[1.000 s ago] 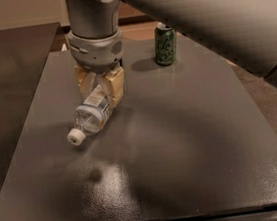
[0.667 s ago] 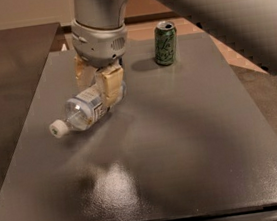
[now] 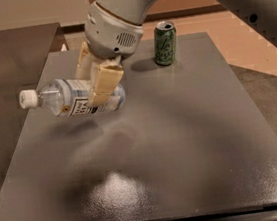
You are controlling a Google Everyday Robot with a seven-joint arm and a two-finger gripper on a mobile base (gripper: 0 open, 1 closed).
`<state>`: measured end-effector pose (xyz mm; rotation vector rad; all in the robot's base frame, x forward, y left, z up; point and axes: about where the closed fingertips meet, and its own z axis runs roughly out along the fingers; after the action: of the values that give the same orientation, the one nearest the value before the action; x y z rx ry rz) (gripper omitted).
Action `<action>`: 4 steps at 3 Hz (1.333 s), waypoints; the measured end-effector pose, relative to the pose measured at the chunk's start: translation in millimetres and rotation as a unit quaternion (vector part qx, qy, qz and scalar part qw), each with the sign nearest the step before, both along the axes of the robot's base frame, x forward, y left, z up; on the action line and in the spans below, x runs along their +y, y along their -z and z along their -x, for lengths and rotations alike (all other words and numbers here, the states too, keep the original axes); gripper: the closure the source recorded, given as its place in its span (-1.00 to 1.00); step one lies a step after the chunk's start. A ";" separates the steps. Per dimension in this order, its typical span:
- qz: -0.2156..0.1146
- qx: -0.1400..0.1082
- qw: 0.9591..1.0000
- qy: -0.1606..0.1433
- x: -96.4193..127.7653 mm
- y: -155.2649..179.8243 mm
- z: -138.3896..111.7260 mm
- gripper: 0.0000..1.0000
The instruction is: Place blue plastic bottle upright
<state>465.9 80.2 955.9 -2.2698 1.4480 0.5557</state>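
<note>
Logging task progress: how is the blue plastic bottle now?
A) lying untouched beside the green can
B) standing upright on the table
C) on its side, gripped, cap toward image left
C: the gripper is shut on the blue plastic bottle, which is horizontal with its white cap pointing left.

warm, fairly dim indoor light falls from above onto the dark table (image 3: 196,125), leaving a pale patch of glare on its near part. the gripper (image 3: 97,89), over the table's far left and clamped around the blue plastic bottle (image 3: 66,100), throws a soft, spread-out shadow on the surface beneath. the green can (image 3: 165,42) casts a small shadow to its left.
</note>
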 end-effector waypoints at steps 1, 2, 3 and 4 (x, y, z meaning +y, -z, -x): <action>-0.052 0.058 0.995 0.057 0.2 -9.6 4.3 1.00; -0.105 0.117 0.983 0.099 -1.8 -15.0 3.9 1.00; -0.172 0.166 0.963 0.121 -5.8 -14.3 2.4 1.00; -0.252 0.190 0.940 0.131 -15.2 -10.4 -2.7 1.00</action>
<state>468.6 65.0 966.3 -1.5989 1.5234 1.1714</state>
